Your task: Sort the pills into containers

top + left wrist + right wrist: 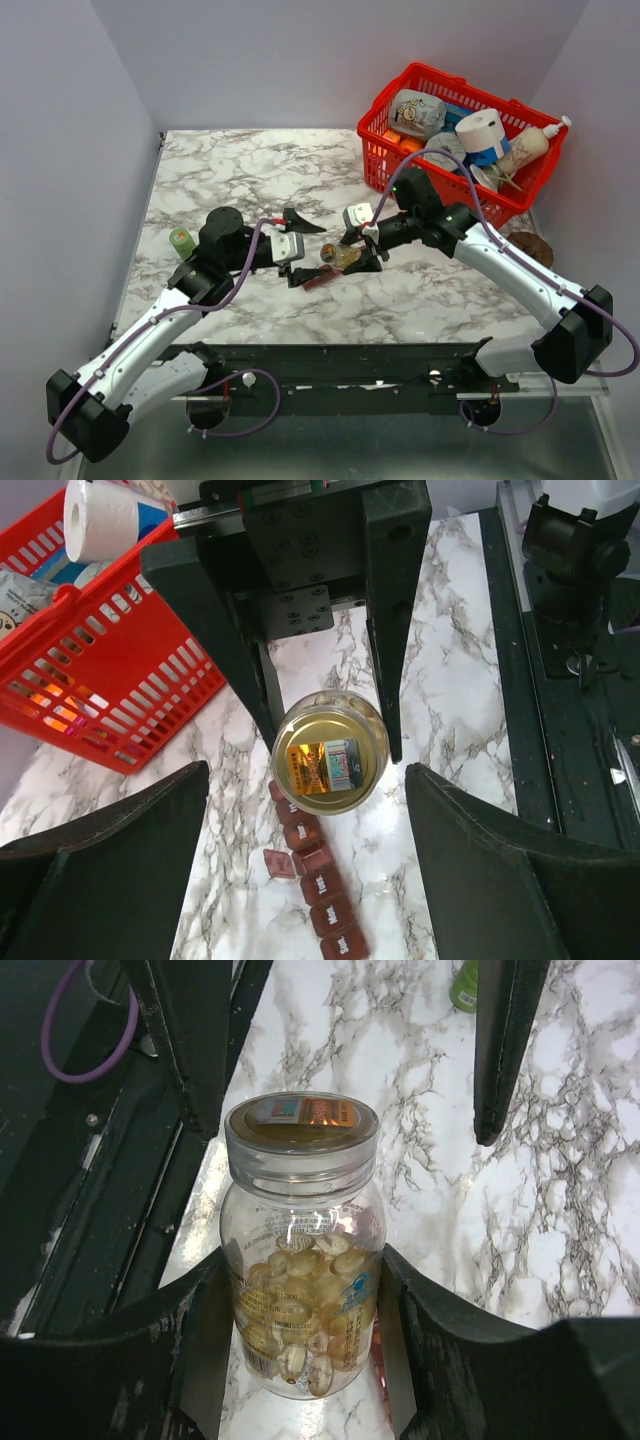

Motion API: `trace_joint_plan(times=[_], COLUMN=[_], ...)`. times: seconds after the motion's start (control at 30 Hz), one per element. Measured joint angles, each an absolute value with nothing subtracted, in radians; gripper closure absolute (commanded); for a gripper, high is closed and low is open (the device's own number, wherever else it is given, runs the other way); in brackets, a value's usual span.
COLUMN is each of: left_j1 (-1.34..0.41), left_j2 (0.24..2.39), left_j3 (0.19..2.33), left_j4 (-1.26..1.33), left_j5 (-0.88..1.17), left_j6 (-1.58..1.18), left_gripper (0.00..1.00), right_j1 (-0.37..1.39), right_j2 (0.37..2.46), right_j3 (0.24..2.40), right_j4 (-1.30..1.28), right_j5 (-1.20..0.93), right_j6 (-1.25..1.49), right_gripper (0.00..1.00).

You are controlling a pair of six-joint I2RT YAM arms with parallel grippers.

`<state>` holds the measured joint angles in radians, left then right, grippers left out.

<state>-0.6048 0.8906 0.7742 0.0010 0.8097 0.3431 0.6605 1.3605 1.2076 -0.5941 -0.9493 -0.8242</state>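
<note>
Closest to the lens, your right gripper (302, 1290) pinches the clear pill bottle (300, 1160) around its body, over mid-bench. All the pills (300, 1310) you can see sit inside it. None shows in the day-marked pill organizer (322, 885) lying just beneath, where one lid seems flipped up. Sorting looks unstarted, with pouring and portioning all ahead. Your left gripper (303, 247) is spread wide facing the bottle's mouth, apart from it. A green canister (182, 240) rests near the left edge, and a red basket (375, 150) fills the far right corner.
</note>
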Motion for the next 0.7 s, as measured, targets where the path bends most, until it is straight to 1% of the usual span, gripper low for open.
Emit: trace_joint_plan(times=[0.03, 0.07, 0.1, 0.23, 0.37, 0.43, 0.47, 0.53, 0.7], left_j1=[-0.605, -0.607, -0.61, -0.622, -0.634, -0.638, -0.639, -0.641, -0.644], left_j2=[0.894, 0.899, 0.903, 0.929, 0.956, 0.958, 0.958, 0.958, 0.95], left_j3=[0.779, 0.785, 0.791, 0.827, 0.86, 0.863, 0.863, 0.863, 0.864], left_j4=[-0.003, -0.009, -0.015, -0.047, -0.08, -0.098, -0.107, -0.123, -0.149], left_j5=[0.813, 0.816, 0.819, 0.827, 0.828, 0.831, 0.832, 0.832, 0.831], left_j6=[0.344, 0.347, 0.35, 0.369, 0.395, 0.403, 0.408, 0.417, 0.437], left_gripper=[0.19, 0.25, 0.27, 0.28, 0.43, 0.44, 0.49, 0.53, 0.78], right_j1=[0.661, 0.661, 0.661, 0.662, 0.664, 0.664, 0.664, 0.664, 0.667], right_j2=[1.361, 1.361, 1.361, 1.361, 1.361, 1.361, 1.361, 1.361, 1.362], right_j3=[1.208, 1.208, 1.208, 1.208, 1.208, 1.208, 1.208, 1.208, 1.208], right_j4=[-0.595, -0.595, -0.595, -0.595, -0.596, -0.596, -0.596, -0.596, -0.599], right_j5=[-0.949, -0.949, -0.949, -0.949, -0.948, -0.947, -0.945, -0.944, -0.943], right_j6=[-0.824, -0.824, -0.824, -0.824, -0.824, -0.823, -0.823, -0.822, -0.815], right_gripper=[0.85, 0.85, 0.85, 0.85, 0.85, 0.85, 0.85, 0.85, 0.85])
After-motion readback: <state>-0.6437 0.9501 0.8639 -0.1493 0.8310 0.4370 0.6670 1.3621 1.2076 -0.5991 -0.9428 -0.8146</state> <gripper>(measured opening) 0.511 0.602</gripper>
